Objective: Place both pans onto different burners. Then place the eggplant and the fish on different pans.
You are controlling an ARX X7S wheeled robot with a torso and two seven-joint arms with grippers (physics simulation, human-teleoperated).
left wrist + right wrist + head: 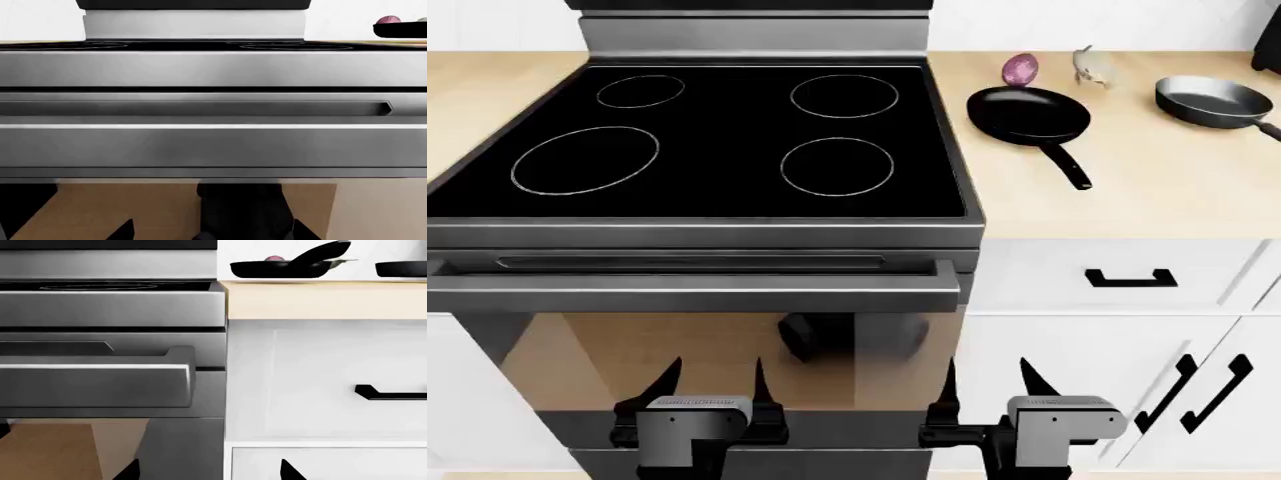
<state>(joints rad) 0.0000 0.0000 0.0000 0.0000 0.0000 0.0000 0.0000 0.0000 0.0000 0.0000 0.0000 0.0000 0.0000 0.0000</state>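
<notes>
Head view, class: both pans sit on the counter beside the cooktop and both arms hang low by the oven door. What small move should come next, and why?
Probably raise the right end effector toward the black pan, aiming for its handle. It is open and empty, on that pan's side, and that pan lies nearest the cooktop, whose burners are all bare.

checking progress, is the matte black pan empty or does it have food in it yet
Empty. In the head view the matte black pan on the counter shows a bare inside; the eggplant sits just behind it, and the fish lies beside that.

Steel oven door (694, 350) with bar handle (694, 287) — white drawer (1121, 275) beside, wooden countertop (1121, 190) above.
</notes>
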